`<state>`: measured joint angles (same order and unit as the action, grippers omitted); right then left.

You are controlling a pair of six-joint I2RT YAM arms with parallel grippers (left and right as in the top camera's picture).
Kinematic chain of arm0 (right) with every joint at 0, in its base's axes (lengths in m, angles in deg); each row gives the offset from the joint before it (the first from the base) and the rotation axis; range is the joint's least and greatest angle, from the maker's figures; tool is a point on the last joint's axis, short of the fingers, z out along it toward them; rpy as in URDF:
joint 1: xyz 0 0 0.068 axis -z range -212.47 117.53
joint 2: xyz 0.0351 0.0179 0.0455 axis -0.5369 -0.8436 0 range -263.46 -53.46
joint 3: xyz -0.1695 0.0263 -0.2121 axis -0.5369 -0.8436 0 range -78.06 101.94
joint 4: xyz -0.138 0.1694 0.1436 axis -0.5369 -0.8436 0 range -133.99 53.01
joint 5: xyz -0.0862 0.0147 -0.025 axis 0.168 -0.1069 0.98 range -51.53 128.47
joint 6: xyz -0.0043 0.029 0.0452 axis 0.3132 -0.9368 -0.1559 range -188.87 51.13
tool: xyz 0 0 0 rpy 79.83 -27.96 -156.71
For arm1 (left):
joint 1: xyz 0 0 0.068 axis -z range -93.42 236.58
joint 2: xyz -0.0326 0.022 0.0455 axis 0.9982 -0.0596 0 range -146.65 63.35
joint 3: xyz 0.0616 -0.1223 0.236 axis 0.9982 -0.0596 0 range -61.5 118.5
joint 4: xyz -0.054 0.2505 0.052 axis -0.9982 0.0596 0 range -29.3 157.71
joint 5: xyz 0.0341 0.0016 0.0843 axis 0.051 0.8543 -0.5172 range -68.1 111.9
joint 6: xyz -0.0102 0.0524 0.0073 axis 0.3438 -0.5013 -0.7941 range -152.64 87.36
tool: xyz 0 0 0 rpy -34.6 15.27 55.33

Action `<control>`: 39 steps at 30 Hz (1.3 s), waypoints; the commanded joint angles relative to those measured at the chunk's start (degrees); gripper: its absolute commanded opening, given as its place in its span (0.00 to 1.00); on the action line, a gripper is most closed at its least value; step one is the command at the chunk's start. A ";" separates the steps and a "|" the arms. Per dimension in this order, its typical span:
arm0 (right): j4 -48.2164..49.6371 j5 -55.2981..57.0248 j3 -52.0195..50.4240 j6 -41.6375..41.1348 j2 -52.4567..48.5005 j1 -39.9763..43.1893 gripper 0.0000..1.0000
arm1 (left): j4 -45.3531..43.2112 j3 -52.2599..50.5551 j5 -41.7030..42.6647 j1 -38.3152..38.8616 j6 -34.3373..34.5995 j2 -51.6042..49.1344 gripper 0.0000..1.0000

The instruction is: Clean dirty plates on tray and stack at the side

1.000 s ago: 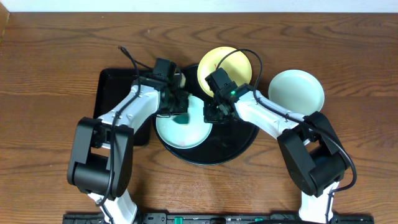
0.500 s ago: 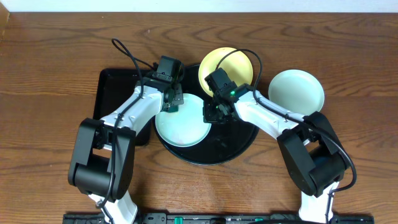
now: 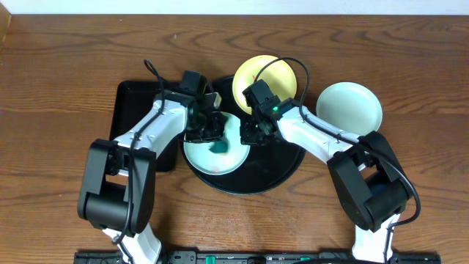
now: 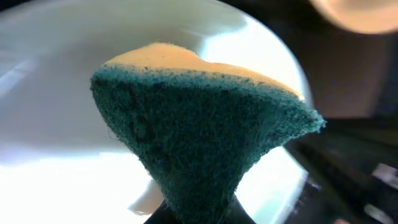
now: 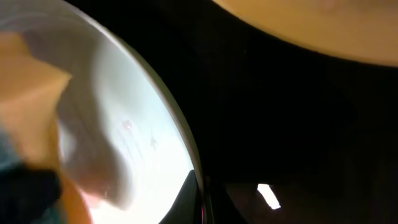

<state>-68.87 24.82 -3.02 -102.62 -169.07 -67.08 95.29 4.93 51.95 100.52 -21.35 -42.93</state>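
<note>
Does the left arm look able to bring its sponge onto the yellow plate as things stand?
Probably not cleanly: the right arm lies across the edge of the yellow plate, between it and the left pincer, which holds the sponge over the mint plate. Only its far side lies open.

Large round black tray (image 3: 282,172) with a low rim, flat on the table (image 3: 73,59) near its middle. On the tray's left side, a pale mint plate (image 3: 220,160), lying flat, glossy under the light. At the tray's far edge, a pale yellow plate (image 3: 256,72), reaching past the rim, near side partly hidden. Right of the tray and apart from it, a second mint plate (image 3: 350,110), flat on the table, looking clean
</note>
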 commanded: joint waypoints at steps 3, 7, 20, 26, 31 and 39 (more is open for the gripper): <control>0.37 -3.41 0.81 1.31 -0.72 1.51 0.01 | 0.02 5.81 8.13 -9.16 -2.47 8.90 0.07; 0.39 -4.48 1.42 4.39 0.63 2.08 0.01 | -1.64 6.34 4.02 -15.96 -1.46 14.05 0.07; -1.77 26.38 3.39 15.52 16.02 -3.65 0.01 | 1.27 5.90 -4.22 -23.02 0.37 14.82 0.08; -0.09 50.23 3.39 20.57 18.88 -8.94 0.01 | 1.40 5.90 -4.20 -22.97 0.37 14.56 0.08; 0.66 60.89 3.39 23.23 18.88 -11.67 0.01 | 1.92 5.90 -4.22 -22.97 0.37 14.56 0.08; 1.73 65.64 3.39 25.62 18.88 -13.14 0.01 | 2.51 5.88 -4.22 -22.97 0.37 14.53 0.08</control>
<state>-67.73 84.71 -0.31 -78.95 -150.41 -79.43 97.81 11.05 48.27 77.63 -20.87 -28.00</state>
